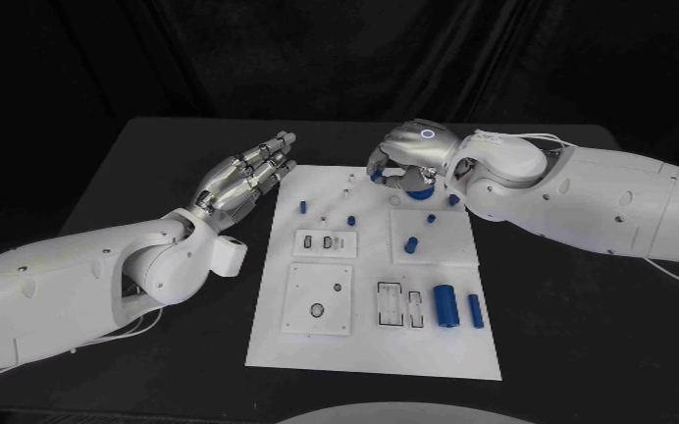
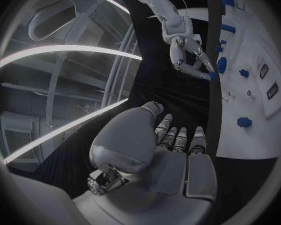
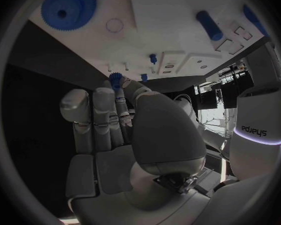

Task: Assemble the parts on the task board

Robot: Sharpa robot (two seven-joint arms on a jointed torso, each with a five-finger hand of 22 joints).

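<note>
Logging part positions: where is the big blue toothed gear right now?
In the head view, the big blue toothed gear lies at the white task board's far right corner, directly under the right hand.

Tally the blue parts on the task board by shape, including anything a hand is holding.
Gears: 2, the large gear and the small gear pinched by the right hand
Short pegs: 5
Long cylinders: 2
Total: 9 blue parts

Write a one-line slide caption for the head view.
Silver right hand hovers over a blue gear at the white task board's far edge; silver left hand waits open beside it.
</note>
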